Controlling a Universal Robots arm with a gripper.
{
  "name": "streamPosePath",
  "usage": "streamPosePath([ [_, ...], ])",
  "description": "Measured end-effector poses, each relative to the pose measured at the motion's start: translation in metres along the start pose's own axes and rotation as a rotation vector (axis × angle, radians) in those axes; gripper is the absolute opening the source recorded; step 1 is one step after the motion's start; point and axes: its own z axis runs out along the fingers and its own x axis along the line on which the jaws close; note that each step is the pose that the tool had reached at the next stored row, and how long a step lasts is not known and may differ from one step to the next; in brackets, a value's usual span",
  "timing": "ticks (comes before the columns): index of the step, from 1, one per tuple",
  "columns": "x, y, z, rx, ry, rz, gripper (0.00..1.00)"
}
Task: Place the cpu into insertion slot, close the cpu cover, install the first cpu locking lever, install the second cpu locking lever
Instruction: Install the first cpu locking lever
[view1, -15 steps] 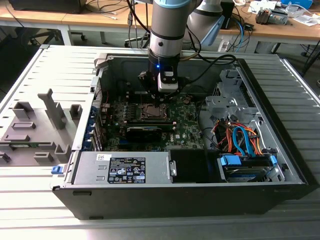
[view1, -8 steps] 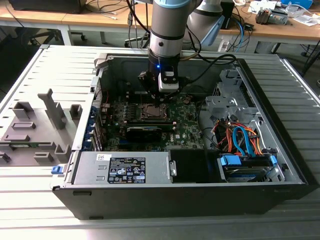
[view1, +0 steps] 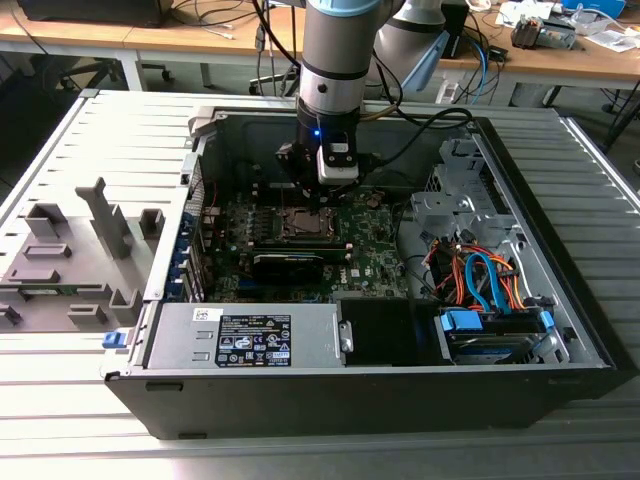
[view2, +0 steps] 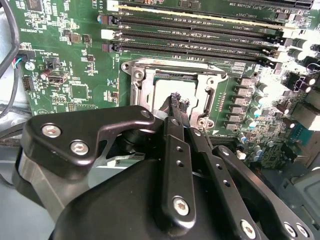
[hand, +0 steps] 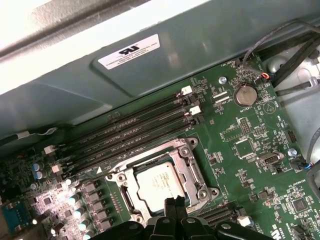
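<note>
The cpu (hand: 159, 185) is seen in the insertion slot (hand: 128, 196), the cpu cover (hand: 193, 165) laid flat around it. The gripper (hand: 175, 203) is held at the cover's edge, jaws together.

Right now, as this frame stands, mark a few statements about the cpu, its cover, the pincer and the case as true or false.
1. The cpu sits in the insertion slot. True.
2. The cpu cover stands swung up off the insertion slot. False: it lies flat, framing the cpu.
3. The pincer hangs just above the insertion slot, close to the cpu. True.
4. The pincer is spread wide open. False: in both wrist views its tips are together.
5. The computer case stands upright. False: in the exterior view it lies on its side with the open side up.
</note>
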Motion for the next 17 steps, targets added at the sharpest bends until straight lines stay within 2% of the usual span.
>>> streamPosePath([
  [17,0.0000,0.0000,0.0000,0.0012,-0.0008,-0.031,0.11],
])
